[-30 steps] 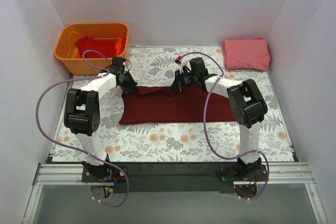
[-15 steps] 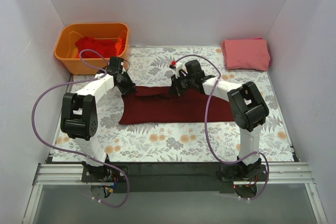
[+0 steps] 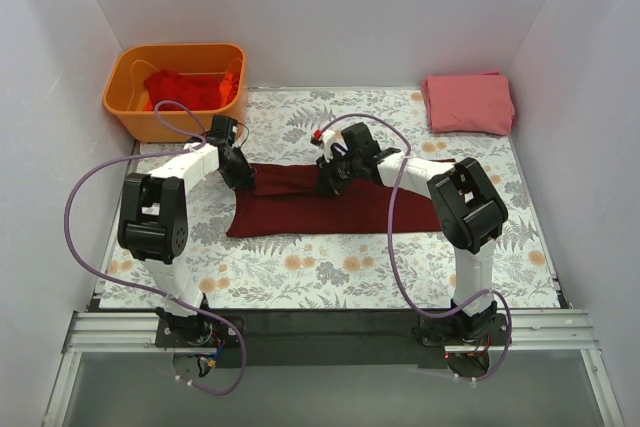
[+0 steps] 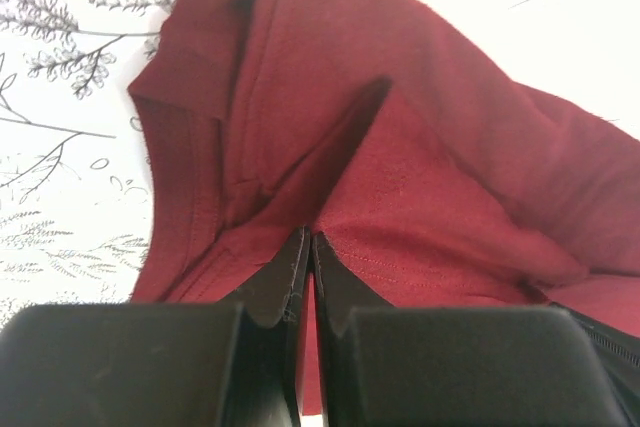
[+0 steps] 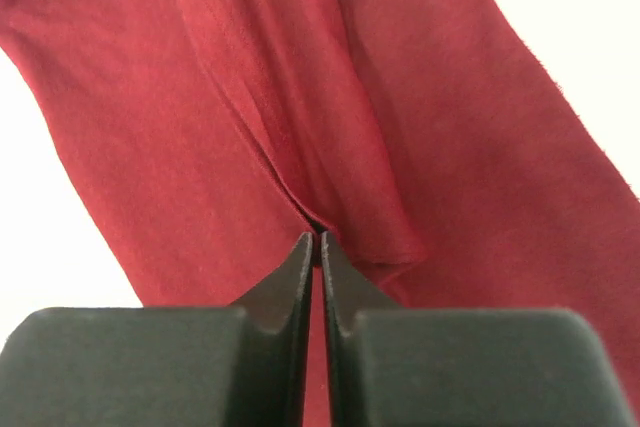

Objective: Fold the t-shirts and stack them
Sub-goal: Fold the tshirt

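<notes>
A dark maroon t-shirt lies partly folded across the middle of the floral mat. My left gripper is shut on its far left edge, and the wrist view shows the cloth pinched between the jaws. My right gripper is shut on the shirt's far edge near the middle, with the fabric bunched at the fingertips. A folded salmon-pink t-shirt lies at the far right. Bright red shirts sit in the bin.
An orange plastic bin stands at the far left corner of the mat. White walls close in the back and both sides. Purple cables loop from both arms over the mat.
Both grippers have moved toward me, holding the cloth. The right gripper has shifted the farther, dragging the far edge toward me.
</notes>
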### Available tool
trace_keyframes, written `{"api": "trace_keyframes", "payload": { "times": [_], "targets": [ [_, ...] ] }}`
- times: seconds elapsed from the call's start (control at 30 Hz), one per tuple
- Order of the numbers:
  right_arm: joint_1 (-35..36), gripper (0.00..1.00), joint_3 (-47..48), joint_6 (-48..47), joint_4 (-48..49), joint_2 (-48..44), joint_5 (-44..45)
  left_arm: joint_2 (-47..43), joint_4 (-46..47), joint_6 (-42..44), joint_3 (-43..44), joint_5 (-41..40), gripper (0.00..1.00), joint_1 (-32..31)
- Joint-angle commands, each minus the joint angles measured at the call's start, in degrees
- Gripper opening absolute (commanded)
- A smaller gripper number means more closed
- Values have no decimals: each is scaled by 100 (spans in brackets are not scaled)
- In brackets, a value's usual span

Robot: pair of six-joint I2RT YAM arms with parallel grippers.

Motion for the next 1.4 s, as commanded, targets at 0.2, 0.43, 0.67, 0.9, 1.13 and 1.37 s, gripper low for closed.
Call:
{"api": "trace_keyframes", "payload": {
  "times": [0.2,0.43,0.67,0.9,1.13,1.37],
  "targets": [
    [17,27,-92,-56,-549,-450,42,-201,-211,150,20,-356,29,53],
    [-27,34,-101,172,-584,-829,148,-746,-237,194,29,-427,43,1],
    [-141,29,391,769,-391,-215,-501,-615,-9,150,12,-427,35,-543],
    [-535,27,550,1559,504,603,-1046,141,211,-148,-138,-987,30,-579],
    [-976,27,252,1702,849,702,-1240,546,-70,-324,108,-1349,30,-579],
    [-1020,31,-732,1097,147,-862,266,-297,-350,-280,275,-1578,53,-772]
  ]
}}
